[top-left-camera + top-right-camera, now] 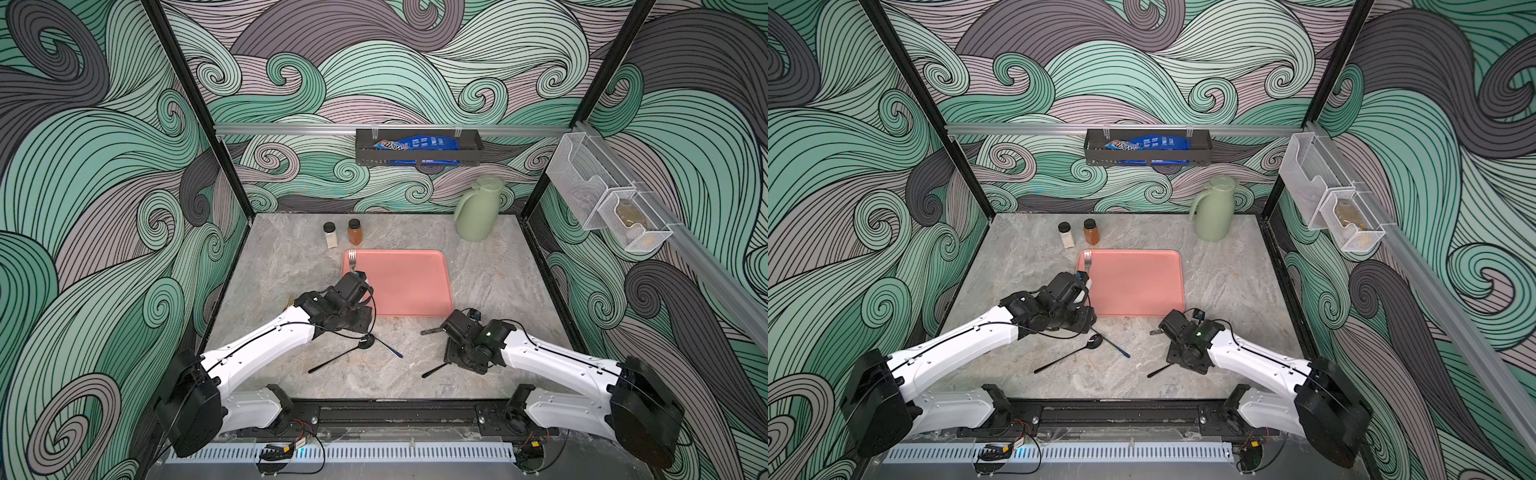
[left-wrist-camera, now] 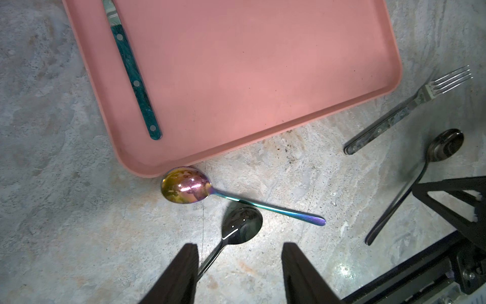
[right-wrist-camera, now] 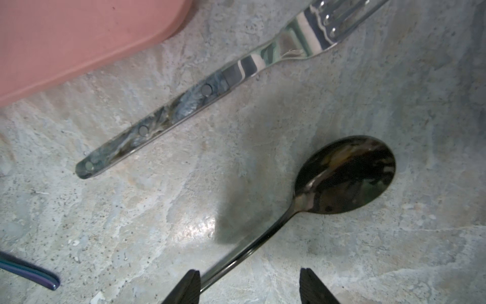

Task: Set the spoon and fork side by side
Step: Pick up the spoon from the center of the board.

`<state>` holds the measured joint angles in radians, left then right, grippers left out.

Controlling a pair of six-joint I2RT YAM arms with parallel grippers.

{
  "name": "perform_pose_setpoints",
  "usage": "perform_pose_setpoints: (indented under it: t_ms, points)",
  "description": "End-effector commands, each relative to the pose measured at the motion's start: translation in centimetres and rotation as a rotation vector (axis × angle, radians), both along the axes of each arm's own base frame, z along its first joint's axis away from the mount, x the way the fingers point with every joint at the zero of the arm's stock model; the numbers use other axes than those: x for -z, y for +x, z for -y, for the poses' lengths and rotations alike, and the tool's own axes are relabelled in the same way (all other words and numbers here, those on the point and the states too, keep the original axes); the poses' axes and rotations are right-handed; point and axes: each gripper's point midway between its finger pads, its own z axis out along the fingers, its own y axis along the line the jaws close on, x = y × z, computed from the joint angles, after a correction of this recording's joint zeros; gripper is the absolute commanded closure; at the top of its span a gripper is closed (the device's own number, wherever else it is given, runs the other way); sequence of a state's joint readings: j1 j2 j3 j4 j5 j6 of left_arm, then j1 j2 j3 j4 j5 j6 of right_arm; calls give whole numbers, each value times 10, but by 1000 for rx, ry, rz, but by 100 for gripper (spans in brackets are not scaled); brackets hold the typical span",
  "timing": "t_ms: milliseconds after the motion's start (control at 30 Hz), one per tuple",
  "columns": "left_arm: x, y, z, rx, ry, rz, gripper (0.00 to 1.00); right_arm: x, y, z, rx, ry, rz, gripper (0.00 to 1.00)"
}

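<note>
A teal-handled fork (image 2: 134, 76) lies along one edge of the pink tray (image 2: 249, 65); its tines (image 1: 352, 259) show in both top views. An iridescent spoon (image 2: 186, 188) lies on the table at the tray's near corner, with a black spoon (image 2: 242, 225) beside it. My left gripper (image 2: 239, 246) hovers open over that black spoon's handle, which runs beside one finger (image 2: 181, 271). A grey-handled fork (image 3: 184, 105) and a second black spoon (image 3: 347, 173) lie under my right gripper (image 3: 249, 271). It is open, and the spoon's handle passes between the fingers.
Two spice jars (image 1: 330, 235) (image 1: 355, 232) stand behind the tray. A green jug (image 1: 476, 210) stands at the back right. A black wall basket (image 1: 419, 151) holds a blue packet. White mesh baskets (image 1: 602, 199) hang on the right wall.
</note>
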<state>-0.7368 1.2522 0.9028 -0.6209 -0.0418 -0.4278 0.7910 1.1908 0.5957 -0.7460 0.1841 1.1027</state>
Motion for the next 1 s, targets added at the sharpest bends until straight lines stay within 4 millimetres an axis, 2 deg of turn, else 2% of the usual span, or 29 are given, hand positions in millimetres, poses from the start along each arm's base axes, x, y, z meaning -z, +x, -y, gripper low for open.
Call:
perform_pose_setpoints:
  t_ms: [0, 133, 267, 467, 733, 967]
  points:
    - [-3, -3, -4, -8, 2, 9, 45, -4, 11, -2, -9, -26, 22, 37]
    - [-2, -3, -5, -22, 4, 8, 45, 2, 13, 1, -30, -70, 3, 43]
    - [-3, -3, -5, -24, 2, 7, 45, 3, 11, 7, -31, -71, -1, 55]
    - [0, -2, -2, -25, -6, -2, 45, 10, 8, 14, -20, -23, -6, 59]
    - [2, -2, -4, -40, 7, -6, 45, 15, 11, 12, -30, 15, -10, 63]
    - [-1, 0, -9, -58, 16, 7, 45, 19, 9, 11, -46, -13, -46, 74]
